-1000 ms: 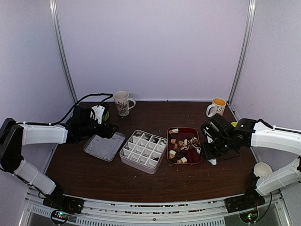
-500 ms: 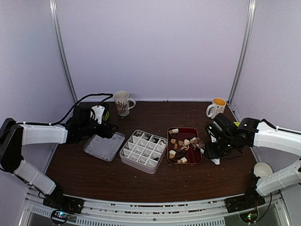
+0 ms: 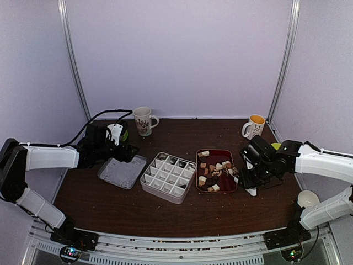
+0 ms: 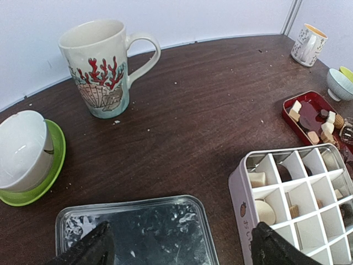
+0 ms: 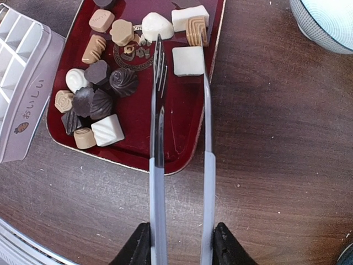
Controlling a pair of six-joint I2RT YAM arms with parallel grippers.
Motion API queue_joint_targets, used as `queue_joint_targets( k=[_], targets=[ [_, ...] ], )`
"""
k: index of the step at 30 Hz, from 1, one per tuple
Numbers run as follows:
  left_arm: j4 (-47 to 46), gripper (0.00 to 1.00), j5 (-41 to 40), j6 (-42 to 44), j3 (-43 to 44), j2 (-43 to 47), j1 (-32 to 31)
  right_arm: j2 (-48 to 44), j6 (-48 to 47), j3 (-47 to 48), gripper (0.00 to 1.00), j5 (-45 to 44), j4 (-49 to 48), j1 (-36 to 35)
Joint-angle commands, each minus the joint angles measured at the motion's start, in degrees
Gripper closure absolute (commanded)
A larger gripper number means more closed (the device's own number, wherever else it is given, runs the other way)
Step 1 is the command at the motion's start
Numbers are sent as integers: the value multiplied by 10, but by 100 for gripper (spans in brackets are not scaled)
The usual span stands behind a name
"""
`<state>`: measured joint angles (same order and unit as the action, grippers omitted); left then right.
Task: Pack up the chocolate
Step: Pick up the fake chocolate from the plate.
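Hovering beside the tray, the right fingers [image 5: 132,251] pinched the metal tongs [image 5: 158,138] by their handles.

Both tong arms reached out over the dark red tray [image 5: 138,130] on the bench [image 5: 265,165], with a white square piece sitting between them near the tips; touching it or just above, hard to tell from here. Most of the chocolate [image 5: 122,81] lay loose in that tray, dark, tan and white pieces bunched along its left side and far end. A few pieces sat in cells of the white divided box [image 4: 241,190] just beside the tray. Across the bench, the left fingers [image 4: 88,251] were spread wide, holding nothing, above the clear plastic lid [image 4: 143,232] next to the box.
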<state>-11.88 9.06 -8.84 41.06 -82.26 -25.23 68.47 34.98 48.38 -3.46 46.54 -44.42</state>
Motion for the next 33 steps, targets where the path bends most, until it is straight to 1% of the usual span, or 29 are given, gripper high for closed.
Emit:
queue_joint_targets(
  k=[1, 9, 12, 16, 26, 33],
  targets=[
    [-2, 12, -1, 7, 14, 10, -3, 5, 2, -1, 63, 18, -21, 3],
    [-3, 12, 0, 8, 14, 10, -3, 5, -5, -4, 64, 22, -24, 3],
    [-3, 12, -1, 8, 14, 10, -3, 5, -4, -4, 68, 22, -24, 3],
    [-3, 12, -1, 8, 14, 10, -3, 1, -11, 3, 70, 22, -24, 3],
    [-12, 12, -1, 8, 5, 21, -3, -44, -25, 4, 73, 30, -44, 4],
    [-12, 12, -1, 8, 4, 23, -3, -54, -25, 2, 74, 42, -57, 4]
  ],
)
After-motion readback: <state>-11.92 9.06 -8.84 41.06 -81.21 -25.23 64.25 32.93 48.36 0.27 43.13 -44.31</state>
